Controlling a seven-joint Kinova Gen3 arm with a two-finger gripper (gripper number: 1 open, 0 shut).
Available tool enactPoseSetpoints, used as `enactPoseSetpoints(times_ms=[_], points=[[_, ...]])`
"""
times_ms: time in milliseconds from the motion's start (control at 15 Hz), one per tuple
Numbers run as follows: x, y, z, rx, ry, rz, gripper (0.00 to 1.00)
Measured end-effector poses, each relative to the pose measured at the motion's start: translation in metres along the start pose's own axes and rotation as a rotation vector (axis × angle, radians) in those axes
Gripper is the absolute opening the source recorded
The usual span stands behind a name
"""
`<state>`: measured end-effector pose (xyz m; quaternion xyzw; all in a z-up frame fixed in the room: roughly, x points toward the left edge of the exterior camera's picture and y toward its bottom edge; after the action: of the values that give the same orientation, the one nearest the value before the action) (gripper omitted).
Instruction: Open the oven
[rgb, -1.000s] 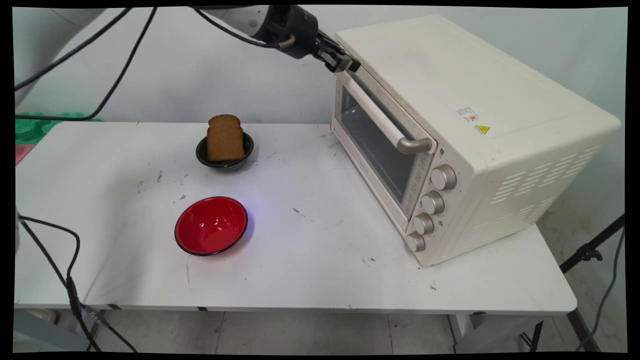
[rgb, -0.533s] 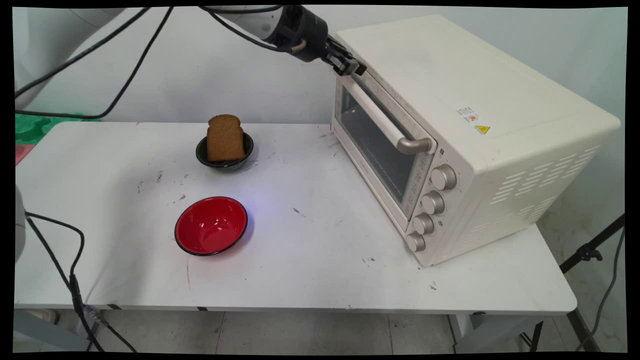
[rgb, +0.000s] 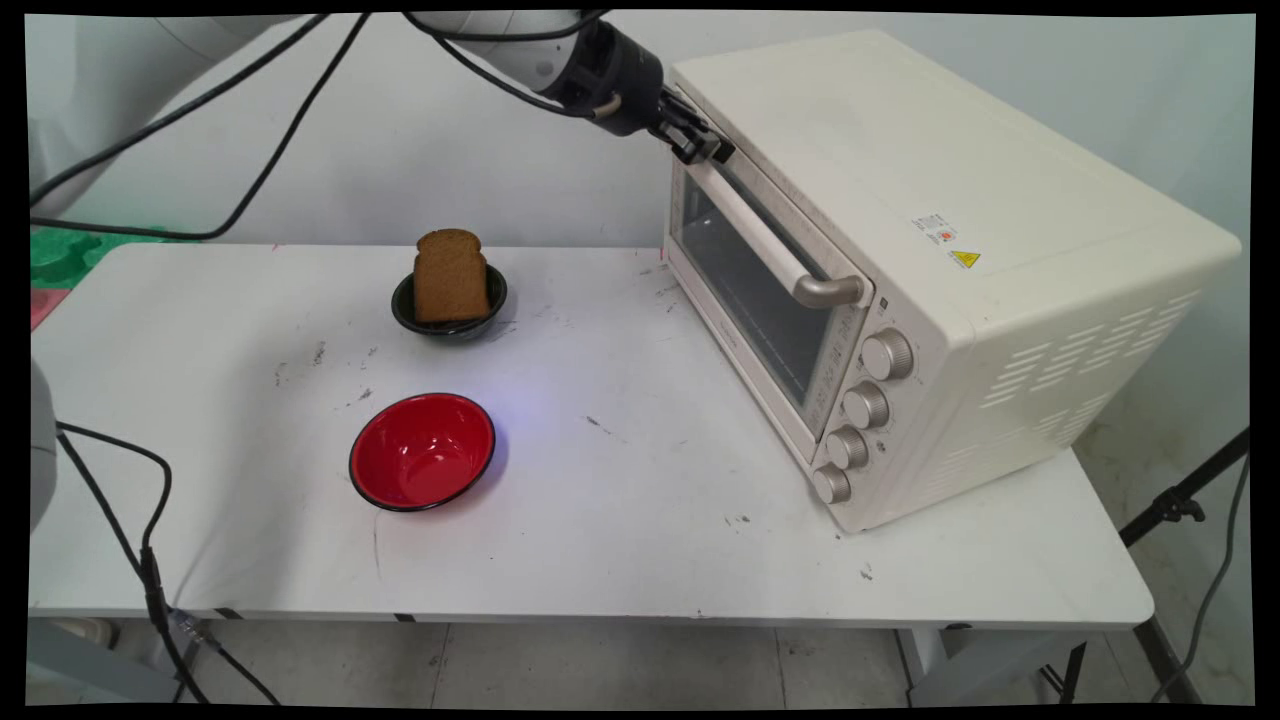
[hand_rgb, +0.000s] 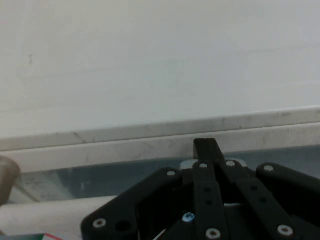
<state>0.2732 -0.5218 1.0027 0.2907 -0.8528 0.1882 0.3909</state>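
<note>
At the left of the white table (rgb: 200, 330) a red bowl (rgb: 422, 452) with a black rim sits toward the near side, its hollow bare. Behind it, well apart, a small dark bowl (rgb: 449, 305) holds a brown slice of bread (rgb: 450, 276) standing on edge and leaning against the bowl's rim. Above and to the right of these, the arm reaches in from the upper left, trailing black cables (rgb: 250, 120), and the black gripper (rgb: 712, 150) sits at the top left corner of the cream toaster oven (rgb: 940, 250), right at the upper edge of its glass door (rgb: 745, 285). In the hand view the gripper (hand_rgb: 206, 146) has its fingers (hand_rgb: 205, 150) drawn together into a single dark tip with nothing between them, that tip touching the pale strip along the door's top, the oven's flat top filling the view beyond. The door is closed; its long handle (rgb: 770, 240) runs down toward the four knobs (rgb: 865, 410) at the oven's right.
</note>
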Motion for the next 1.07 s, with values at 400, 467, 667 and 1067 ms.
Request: enactPoseSetpoints(times_ms=[400,467,667,1067], points=[[-0.007,0.004,0.000,-0.001,-0.014,0.004,0.00],[-0.009,0.005,-0.002,-0.001,-0.016,0.004,0.00],[-0.016,0.007,-0.007,-0.003,-0.021,0.003,0.00],[-0.037,0.007,-0.021,-0.002,-0.033,-0.006,0.00]])
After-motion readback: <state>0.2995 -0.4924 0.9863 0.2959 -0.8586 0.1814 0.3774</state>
